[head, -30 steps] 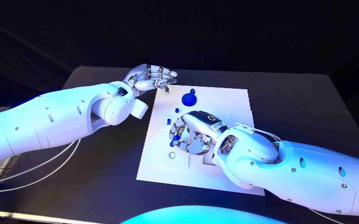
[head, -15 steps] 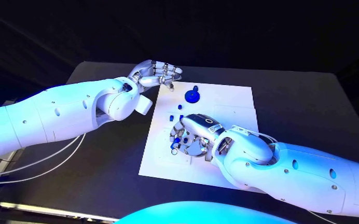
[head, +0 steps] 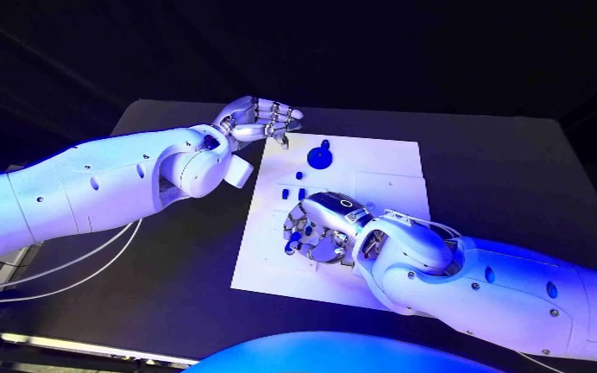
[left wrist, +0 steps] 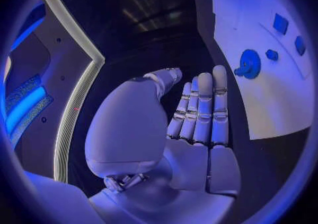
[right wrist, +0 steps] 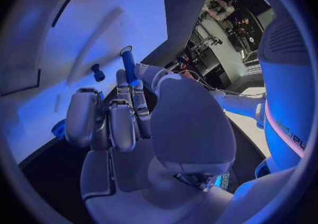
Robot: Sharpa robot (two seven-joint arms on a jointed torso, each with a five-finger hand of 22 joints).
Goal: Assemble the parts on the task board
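Little has shifted: right hand [head: 326, 222] still apparently pinches a blue peg [right wrist: 127, 65] over the task board [head: 386, 166].

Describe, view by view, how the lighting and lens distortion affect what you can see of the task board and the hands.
Head view: blue light tints the task board and both arms, and the background is black. Left wrist view: fisheye bends the board's straight edge, and the left hand looms large. Right wrist view: the right hand blocks much of the board, while the blue peg it pinches stays sharp.
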